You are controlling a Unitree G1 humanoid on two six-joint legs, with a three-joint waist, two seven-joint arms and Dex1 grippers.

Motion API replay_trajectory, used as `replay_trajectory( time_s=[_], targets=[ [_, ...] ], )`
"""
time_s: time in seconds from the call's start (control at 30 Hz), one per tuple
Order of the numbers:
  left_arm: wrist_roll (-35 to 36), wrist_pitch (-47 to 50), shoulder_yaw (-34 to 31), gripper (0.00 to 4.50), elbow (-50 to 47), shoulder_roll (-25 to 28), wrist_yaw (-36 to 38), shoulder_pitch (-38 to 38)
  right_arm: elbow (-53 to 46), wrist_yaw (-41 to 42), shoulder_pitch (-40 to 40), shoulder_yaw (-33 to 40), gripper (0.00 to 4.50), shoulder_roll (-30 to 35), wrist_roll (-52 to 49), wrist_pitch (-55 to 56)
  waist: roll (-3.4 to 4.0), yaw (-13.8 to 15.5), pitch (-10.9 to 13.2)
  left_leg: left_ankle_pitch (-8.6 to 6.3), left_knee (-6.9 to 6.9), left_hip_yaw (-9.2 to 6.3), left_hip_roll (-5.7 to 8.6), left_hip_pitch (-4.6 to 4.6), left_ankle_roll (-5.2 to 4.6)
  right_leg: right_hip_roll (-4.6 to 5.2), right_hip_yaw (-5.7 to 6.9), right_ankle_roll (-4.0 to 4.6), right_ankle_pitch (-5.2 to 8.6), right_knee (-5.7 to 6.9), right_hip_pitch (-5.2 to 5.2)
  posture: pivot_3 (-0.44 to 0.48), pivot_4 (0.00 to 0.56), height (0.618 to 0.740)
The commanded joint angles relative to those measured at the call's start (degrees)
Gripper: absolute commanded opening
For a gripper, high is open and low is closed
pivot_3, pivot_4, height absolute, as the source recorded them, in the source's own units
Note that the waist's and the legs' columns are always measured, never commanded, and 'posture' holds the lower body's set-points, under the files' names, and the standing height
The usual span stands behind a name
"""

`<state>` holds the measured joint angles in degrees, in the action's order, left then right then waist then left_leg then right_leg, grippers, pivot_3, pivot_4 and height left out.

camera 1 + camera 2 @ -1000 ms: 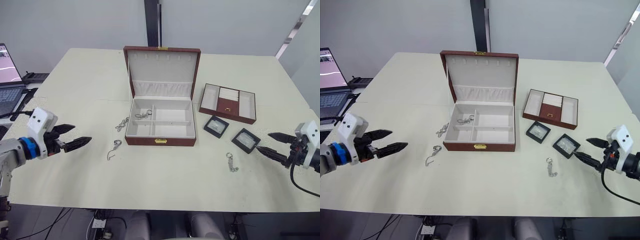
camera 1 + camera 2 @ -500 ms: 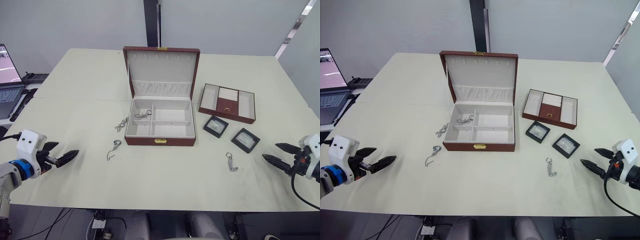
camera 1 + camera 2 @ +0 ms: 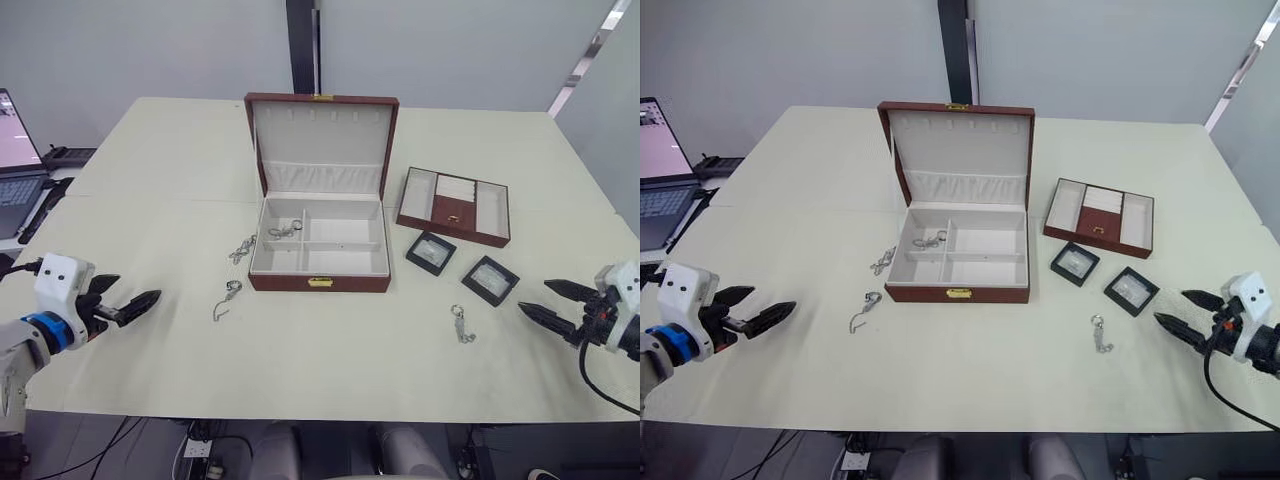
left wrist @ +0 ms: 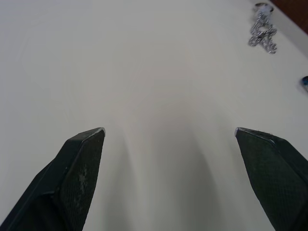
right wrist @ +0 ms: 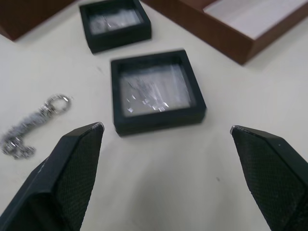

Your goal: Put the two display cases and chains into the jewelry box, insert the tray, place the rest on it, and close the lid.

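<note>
Both grippers empty, fingers spread wide over the table [image 3: 150, 150].
Jewelry box [image 3: 319, 248] stands mid-table, lid [image 3: 321, 143] raised, one chain [image 3: 286, 230] inside. Right gripper [image 3: 545, 303] faces the nearer display case [image 5: 156, 90]; left gripper [image 3: 132, 301] hovers well apart from the box.

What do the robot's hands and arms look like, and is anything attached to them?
Each hand, left hand and right hand, has two black pointed fingers with a finely textured surface. A white boxy housing sits behind each. The left wrist carries a blue ring on a grey arm; a black cable trails from the right.
</note>
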<state>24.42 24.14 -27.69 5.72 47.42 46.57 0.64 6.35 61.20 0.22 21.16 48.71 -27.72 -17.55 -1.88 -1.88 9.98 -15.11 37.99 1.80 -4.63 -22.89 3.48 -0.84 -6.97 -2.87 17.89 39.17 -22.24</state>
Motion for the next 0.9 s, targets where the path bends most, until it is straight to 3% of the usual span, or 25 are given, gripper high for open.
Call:
replay_trajectory(
  time_s=[0.03, 0.27, 0.57, 0.9],
  targets=[
    [3.2, 2.4, -3.4, 4.49, -7.7, -2.1, -3.2, 0.9, -10.2, 0.0, -2.1, 0.5, 4.50, 0.2, -4.9, -3.8, 0.00, -0.1, 0.0, 0.00, 0.02, -0.01, -0.01, 0.00, 0.00, 0.00, 0.00, 0.00, 0.00, 0.03, 0.00, 0.000, 0.150, 0.740],
    [5.5, 5.4, -0.7, 4.49, -16.9, -9.5, -8.8, 3.2, -24.2, -1.7, -11.0, -7.5, 4.50, -1.9, -10.3, -11.1, -0.01, -0.1, 0.0, 0.00, 0.04, -0.09, 0.01, 0.03, 0.00, -0.01, 0.03, -0.01, -0.01, 0.10, 0.02, 0.000, 0.150, 0.740],
    [4.3, 5.8, 5.4, 4.49, -25.7, -17.7, -14.2, 5.7, -27.2, -2.0, -19.3, -14.8, 4.50, -4.2, -10.1, -12.9, -0.09, 0.2, -0.1, 0.00, 0.08, -0.12, 0.04, -0.02, 0.01, 0.03, 0.06, -0.01, -0.01, 0.07, 0.04, 0.000, 0.150, 0.740],
    [-4.5, 0.2, 14.0, 4.49, -21.3, -19.7, -16.9, 7.3, -27.7, -2.0, -20.8, -17.4, 4.50, -5.0, -10.3, -13.3, -0.08, 0.1, -0.1, 0.01, 0.08, -0.15, 0.04, 0.00, 0.00, -0.01, 0.05, 0.00, -0.01, 0.10, 0.03, 0.000, 0.150, 0.740]
  ],
)
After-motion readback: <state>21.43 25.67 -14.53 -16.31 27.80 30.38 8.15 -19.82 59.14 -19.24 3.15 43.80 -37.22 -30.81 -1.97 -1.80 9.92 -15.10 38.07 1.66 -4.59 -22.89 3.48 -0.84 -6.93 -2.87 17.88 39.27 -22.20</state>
